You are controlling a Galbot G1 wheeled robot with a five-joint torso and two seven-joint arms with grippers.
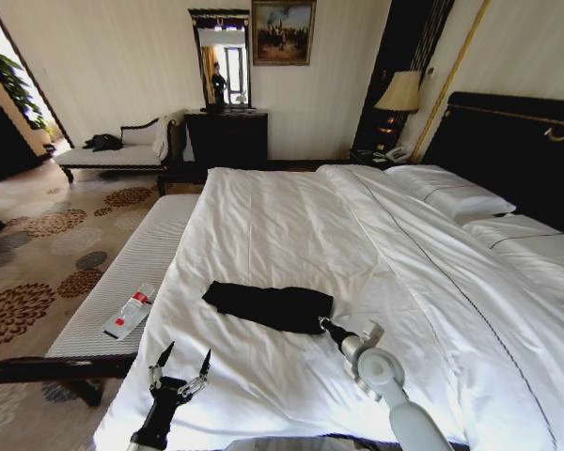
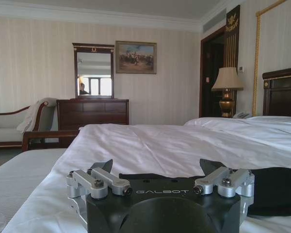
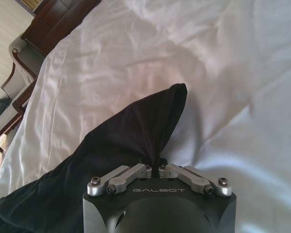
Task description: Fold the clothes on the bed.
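Observation:
The clothes, a black T-shirt [image 1: 268, 306], lie folded into a narrow strip on the white duvet of the bed [image 1: 291, 216], near its front edge. My right gripper [image 1: 322, 325] sits at the strip's right end, shut on a pinch of black fabric [image 3: 136, 131]; the fingers [image 3: 131, 172] meet on it. My left gripper [image 1: 180, 365] hovers open to the left and in front of the shirt, apart from it. In the left wrist view the shirt shows at the right, beside its spread fingers [image 2: 101, 168]. No lettering shows on the shirt.
A pale bench [image 1: 136, 268] runs along the bed's left side with a white and red object [image 1: 129, 315] on it. Pillows [image 1: 451, 193] and the dark headboard [image 1: 512, 141] stand at the right. A chaise [image 1: 122, 155], dresser [image 1: 227, 139] and lamp [image 1: 399, 94] line the far wall.

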